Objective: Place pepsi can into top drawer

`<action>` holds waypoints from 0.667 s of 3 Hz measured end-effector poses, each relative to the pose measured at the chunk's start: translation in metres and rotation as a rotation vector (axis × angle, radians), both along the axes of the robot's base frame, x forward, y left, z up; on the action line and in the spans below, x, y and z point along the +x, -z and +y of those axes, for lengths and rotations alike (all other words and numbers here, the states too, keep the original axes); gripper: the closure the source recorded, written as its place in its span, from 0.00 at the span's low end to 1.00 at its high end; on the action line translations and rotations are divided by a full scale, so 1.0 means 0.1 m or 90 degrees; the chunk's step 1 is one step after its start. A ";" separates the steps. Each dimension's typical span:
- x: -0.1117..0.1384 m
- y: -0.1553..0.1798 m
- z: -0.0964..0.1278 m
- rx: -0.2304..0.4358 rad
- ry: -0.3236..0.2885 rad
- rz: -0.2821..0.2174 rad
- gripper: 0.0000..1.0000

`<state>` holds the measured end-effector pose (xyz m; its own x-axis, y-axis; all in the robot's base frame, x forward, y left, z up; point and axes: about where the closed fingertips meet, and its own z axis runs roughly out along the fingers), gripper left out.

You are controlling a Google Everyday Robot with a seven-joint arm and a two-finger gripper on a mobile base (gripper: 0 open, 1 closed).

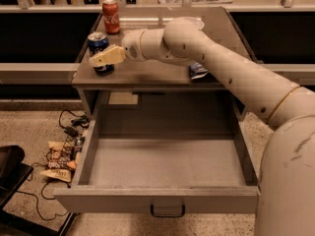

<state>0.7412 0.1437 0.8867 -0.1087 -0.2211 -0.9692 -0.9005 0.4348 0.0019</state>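
Near countertop (pixel 147 75) corner, claw (pixel 101 59) at pepsi can (pixel 97 41); top drawer (pixel 157 199) open below.

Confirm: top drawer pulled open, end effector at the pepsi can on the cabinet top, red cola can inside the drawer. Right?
No. The camera view shows the red cola can standing on the cabinet top behind the pepsi can, not inside the top drawer. Rest holds: drawer open, end effector at the pepsi can.

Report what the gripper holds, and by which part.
Cannot be told: the gripper overlaps the lower body of the pepsi can, standing on the cabinet top; no grip shows.
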 end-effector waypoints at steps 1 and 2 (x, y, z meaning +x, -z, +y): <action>-0.02 -0.05 0.19 0.016 -0.024 -0.016 0.18; -0.02 -0.03 0.29 0.022 -0.035 -0.032 0.42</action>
